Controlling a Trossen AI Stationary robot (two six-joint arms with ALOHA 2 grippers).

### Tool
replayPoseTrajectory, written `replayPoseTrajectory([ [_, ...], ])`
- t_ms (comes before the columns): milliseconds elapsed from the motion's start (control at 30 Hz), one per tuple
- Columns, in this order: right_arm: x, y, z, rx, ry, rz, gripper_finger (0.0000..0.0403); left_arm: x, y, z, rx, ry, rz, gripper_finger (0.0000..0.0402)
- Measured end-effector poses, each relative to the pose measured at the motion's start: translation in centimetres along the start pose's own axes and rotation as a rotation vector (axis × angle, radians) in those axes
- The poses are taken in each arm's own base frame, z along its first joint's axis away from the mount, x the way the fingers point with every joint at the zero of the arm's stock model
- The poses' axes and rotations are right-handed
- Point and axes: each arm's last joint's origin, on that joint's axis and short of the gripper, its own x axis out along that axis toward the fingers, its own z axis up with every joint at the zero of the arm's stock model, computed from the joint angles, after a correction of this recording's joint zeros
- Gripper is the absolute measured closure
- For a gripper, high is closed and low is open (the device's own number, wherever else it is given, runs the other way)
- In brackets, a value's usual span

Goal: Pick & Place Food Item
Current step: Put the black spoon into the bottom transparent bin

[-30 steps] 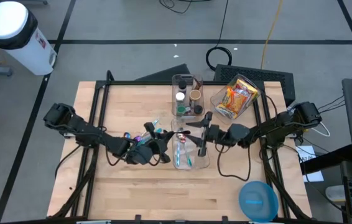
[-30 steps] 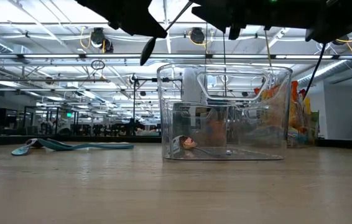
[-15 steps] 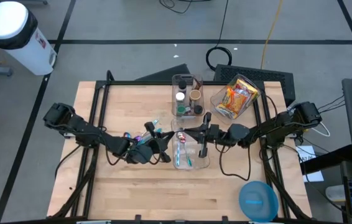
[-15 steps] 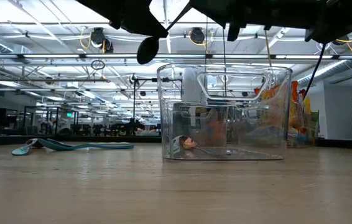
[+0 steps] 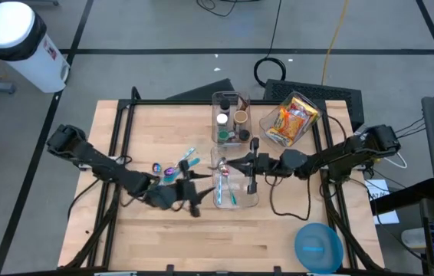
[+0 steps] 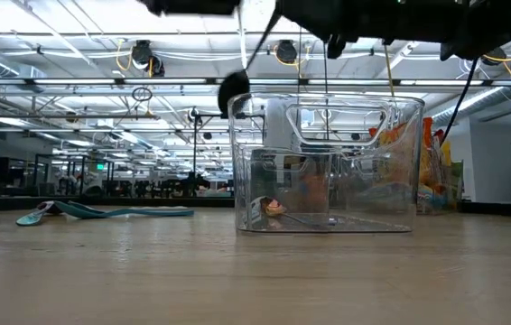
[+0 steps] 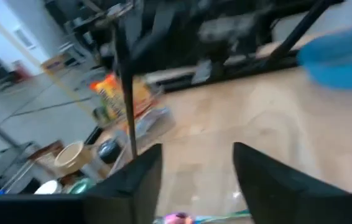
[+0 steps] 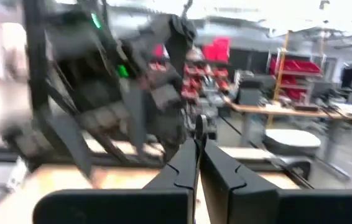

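Observation:
A thin dark spoon (image 6: 234,92) hangs in the air over the left rim of a clear bin (image 5: 234,186), and my right gripper (image 5: 239,163) is shut on its handle. The bin holds a teal utensil. My left gripper (image 5: 195,194) stands open and empty near the bin's left side, its fingers apart in the left wrist view (image 7: 194,158). An orange snack bag (image 5: 290,121) lies in a tilted clear tub at the far right. My right gripper pinches the spoon's thin handle (image 8: 199,128) between its two fingertips, reaching in about level from the table's right. The spoon is lifted clear and slants down toward the left, its bowl (image 6: 234,92) just above the bin's rim.
Teal and purple utensils (image 5: 179,164) lie on the wood left of the bin. A second clear bin (image 5: 231,119) with small jars stands at the far middle. A blue bowl (image 5: 318,247) sits at the near right corner.
My right gripper has shut on the spoon's handle. My left gripper has opened, let the spoon go and drawn back toward the near left. The spoon's bowl has swung a little down and right, toward the bin's rim.

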Motion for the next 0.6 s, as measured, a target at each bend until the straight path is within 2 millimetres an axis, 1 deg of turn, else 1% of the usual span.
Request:
replayPoseTrajectory([
  [67, -0.3, -0.1, 0.5, -0.017, 0.026, 0.009, 0.0402, -1.1, 0.1, 0.8, -0.024, -0.023, -0.043, 0.017],
  [133, -0.8, -0.1, 1.1, -0.021, 0.048, 0.032, 0.0402, -2.4, 0.1, 1.2, -0.012, -0.024, -0.092, 0.0144],
  [200, -1.4, -0.3, 1.5, -0.033, 0.115, 0.041, 0.0402, -3.3, 0.2, 1.5, -0.016, -0.029, -0.139, 0.0123],
  [267, -1.9, -0.4, 1.3, -0.052, 0.204, 0.043, 0.0402, -4.0, 0.0, 1.5, -0.027, -0.02, -0.17, 0.0108],
  [333, -2.5, -0.4, 0.8, -0.071, 0.311, 0.056, 0.0402, -4.5, -0.1, 1.5, -0.034, -0.009, -0.186, 0.0097],
  [433, -3.0, -0.4, -0.5, -0.108, 0.44, 0.078, 0.0402, -4.6, -0.1, 1.4, -0.042, -0.007, -0.189, 0.0088],
  [600, -3.1, -0.4, -3.1, -0.163, 0.513, 0.084, 0.0403, -4.1, 0.2, 1.3, -0.054, 0.006, -0.177, 0.0087],
])
